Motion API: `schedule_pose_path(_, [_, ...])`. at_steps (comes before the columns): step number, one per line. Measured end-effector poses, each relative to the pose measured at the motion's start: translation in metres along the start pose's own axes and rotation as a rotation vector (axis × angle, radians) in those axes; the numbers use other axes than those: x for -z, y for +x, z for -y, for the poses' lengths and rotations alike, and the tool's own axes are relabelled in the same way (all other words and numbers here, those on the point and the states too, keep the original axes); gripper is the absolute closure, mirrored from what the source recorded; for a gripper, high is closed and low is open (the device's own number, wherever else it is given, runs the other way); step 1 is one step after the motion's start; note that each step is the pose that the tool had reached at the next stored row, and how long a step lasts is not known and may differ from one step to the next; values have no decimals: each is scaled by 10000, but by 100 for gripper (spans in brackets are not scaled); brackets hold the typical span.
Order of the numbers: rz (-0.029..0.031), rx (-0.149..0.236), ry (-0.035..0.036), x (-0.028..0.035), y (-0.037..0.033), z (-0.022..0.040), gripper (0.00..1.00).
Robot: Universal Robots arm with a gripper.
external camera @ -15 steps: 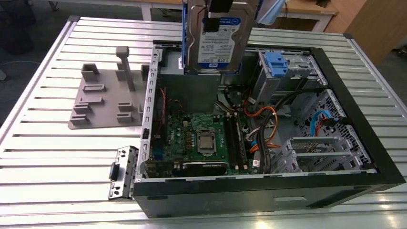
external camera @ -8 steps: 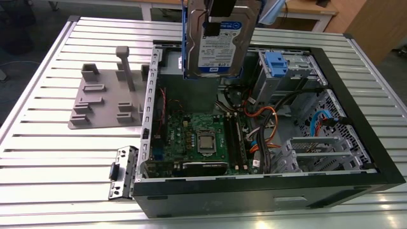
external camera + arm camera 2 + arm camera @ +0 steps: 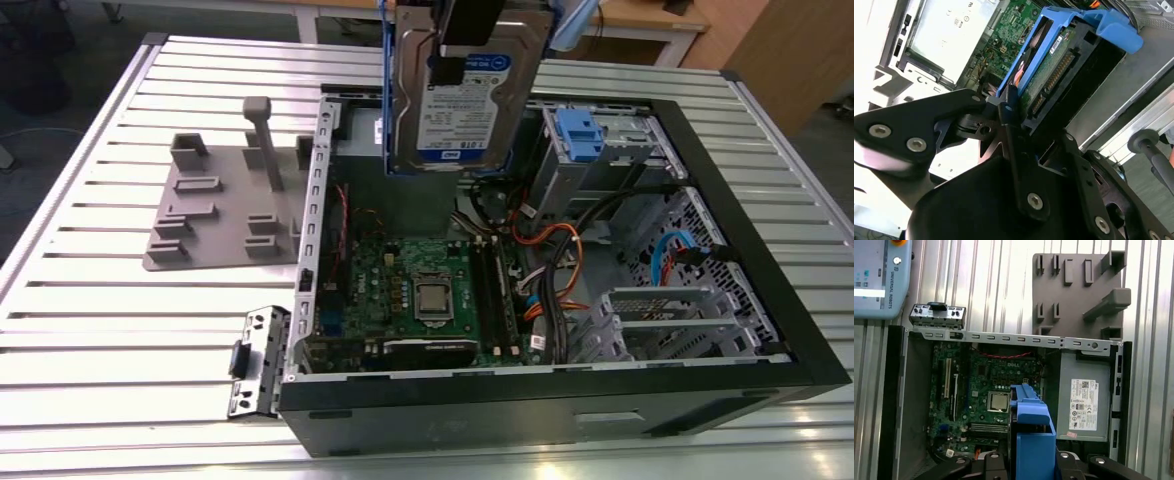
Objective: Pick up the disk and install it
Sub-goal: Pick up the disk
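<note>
The disk point(image 3: 461, 95), a silver drive with a white-and-blue label in a bright blue carrier, hangs upright above the far part of the open computer case point(image 3: 747, 300). My gripper point(image 3: 467, 40) is shut on its top end in the exterior view. In the second wrist view the black fingers point(image 3: 1006, 107) clamp the disk point(image 3: 1054, 65) across its blue frame, connector side towards the camera. The first wrist view shows the blue carrier point(image 3: 1029, 435) edge-on between the fingers, over the motherboard point(image 3: 984, 395).
Inside the case are the grey power supply box point(image 3: 1084, 405) with a white sticker, a drive bay with a small blue latch piece point(image 3: 577, 130), and orange and blue cables point(image 3: 554, 260). A grey fixture plate point(image 3: 220, 215) lies on the slatted table at the exterior view's left. A loose bracket point(image 3: 254, 360) leans by the case.
</note>
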State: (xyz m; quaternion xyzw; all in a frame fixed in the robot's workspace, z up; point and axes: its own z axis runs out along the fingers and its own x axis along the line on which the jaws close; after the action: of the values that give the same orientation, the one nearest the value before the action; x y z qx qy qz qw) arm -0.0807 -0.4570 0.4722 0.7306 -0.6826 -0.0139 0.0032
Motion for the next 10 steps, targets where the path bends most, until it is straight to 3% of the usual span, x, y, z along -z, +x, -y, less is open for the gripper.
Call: schedule_pose_path(10, [1,0,0,1,126,7,64])
